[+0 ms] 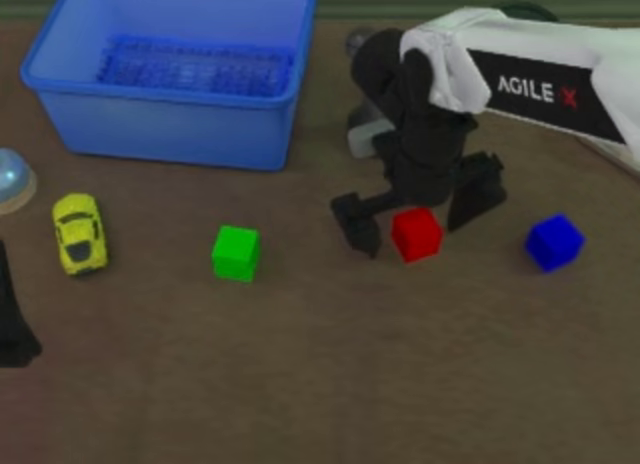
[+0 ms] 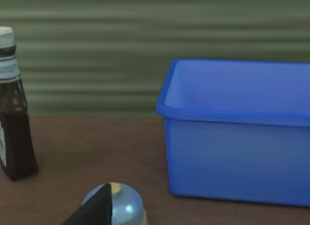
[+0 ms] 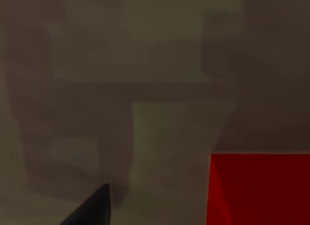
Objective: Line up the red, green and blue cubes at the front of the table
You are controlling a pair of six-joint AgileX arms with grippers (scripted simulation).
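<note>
While the left gripper (image 1: 12, 334) is sitting parked at the tabletop's (image 1: 320, 384) left edge, its fingers' state impossible to tell, the right gripper (image 1: 418, 216) is straddling the red cube (image 1: 416, 233) with fingers spread wide; the green cube (image 1: 236, 252) is lying left of red, the blue cube (image 1: 554, 241) right of it

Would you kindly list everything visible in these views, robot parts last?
red cube: 1, red, table centre, between right gripper's fingers
green cube: 1, green, left of red
blue cube: 1, blue, right of red
bin: 1, blue, back left
car: 1, yellow, left
bell: 1, silver, far left
bottle: 1, dark, beside bin
table: 1, brown
right gripper: 1, black, open, around red cube
left gripper: 1, black, left edge
</note>
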